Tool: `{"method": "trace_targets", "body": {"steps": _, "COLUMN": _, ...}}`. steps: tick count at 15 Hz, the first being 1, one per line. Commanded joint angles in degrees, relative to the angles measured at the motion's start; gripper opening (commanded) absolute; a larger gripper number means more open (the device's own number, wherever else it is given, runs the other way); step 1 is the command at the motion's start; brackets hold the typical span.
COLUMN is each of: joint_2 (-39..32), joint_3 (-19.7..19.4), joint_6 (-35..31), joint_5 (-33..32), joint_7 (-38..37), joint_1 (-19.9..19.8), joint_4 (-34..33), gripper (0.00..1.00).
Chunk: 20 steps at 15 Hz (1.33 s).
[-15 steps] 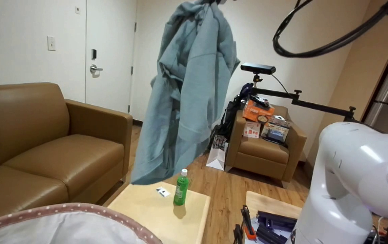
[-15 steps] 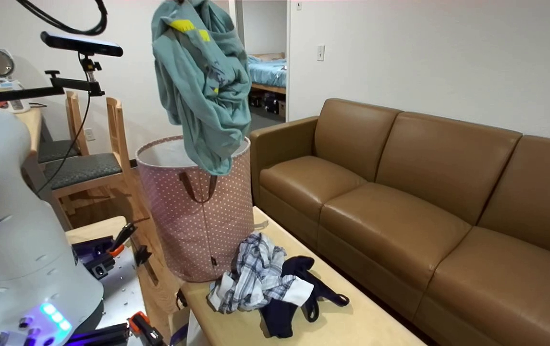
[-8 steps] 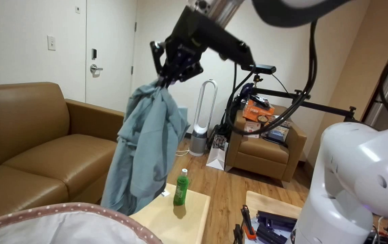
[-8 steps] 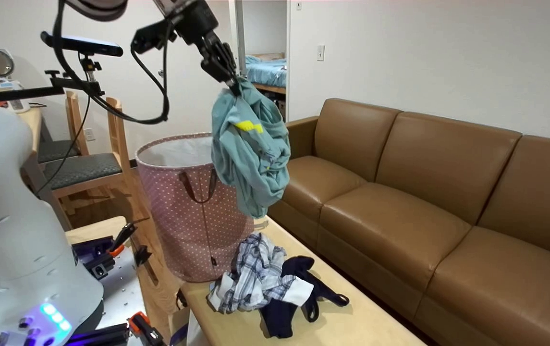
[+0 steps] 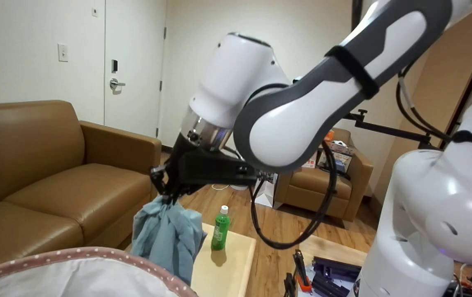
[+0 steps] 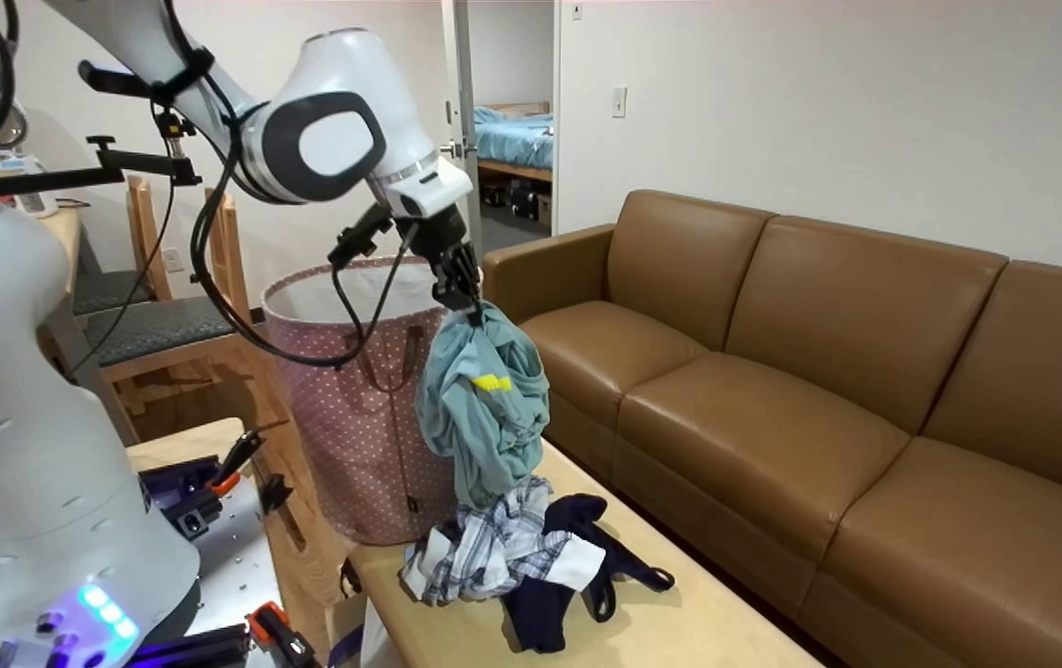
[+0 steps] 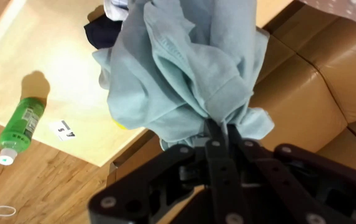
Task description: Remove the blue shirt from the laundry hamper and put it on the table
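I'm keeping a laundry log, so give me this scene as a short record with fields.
Held item: blue shirt, hanging bunched
Grip: fingers closed on the blue shirt
Source: laundry hamper, upright, blue shirt outside it
Destination: table
On table: plaid garment, navy garment, green bottle standing
Contact with plaid garment: cannot tell
Status: not yet released

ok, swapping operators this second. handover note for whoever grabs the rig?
Gripper: shut on the blue shirt, holding it bunched at the top.
Where: the shirt hangs over the table, beside the laundry hamper. In an exterior view its lower end overlaps the plaid garment; can't tell if they touch.
Also on the table: a navy garment and an upright green bottle.
Done: shirt out of the hamper.
Left: set it down on the table, open up, back off. I'd keep it clear of the bottle.
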<state>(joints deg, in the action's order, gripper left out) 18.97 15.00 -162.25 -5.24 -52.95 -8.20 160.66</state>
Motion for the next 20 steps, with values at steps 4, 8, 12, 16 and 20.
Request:
{"method": "trace_targets", "body": {"steps": 4, "joint_2": -18.5, "joint_3": 6.6, "joint_6": -11.8, "joint_5": -10.2, "joint_7": -12.1, "joint_1": -6.6, "joint_4": -1.7, "gripper": 0.02}}
{"method": "trace_targets", "body": {"steps": 8, "joint_2": -20.2, "joint_3": 3.1, "joint_6": -9.0, "joint_5": -19.0, "joint_7": -17.8, "joint_1": -7.4, "joint_4": -1.3, "gripper": 0.02}}
{"method": "trace_targets", "body": {"steps": 12, "joint_2": -19.5, "joint_3": -0.9, "joint_6": -3.6, "joint_5": -26.5, "joint_7": -21.0, "joint_1": -8.1, "joint_4": -1.4, "gripper": 0.02}}
{"method": "trace_targets", "body": {"steps": 16, "joint_2": -20.8, "joint_3": -3.4, "joint_6": -0.7, "joint_5": -31.7, "joint_7": -23.2, "joint_1": -7.8, "joint_4": -2.2, "gripper": 0.02}}
{"method": "trace_targets", "body": {"steps": 20, "joint_2": -23.8, "joint_3": -3.5, "joint_6": 2.4, "joint_5": -35.6, "joint_7": -22.5, "joint_1": -6.7, "joint_4": -5.1, "gripper": 0.02}}
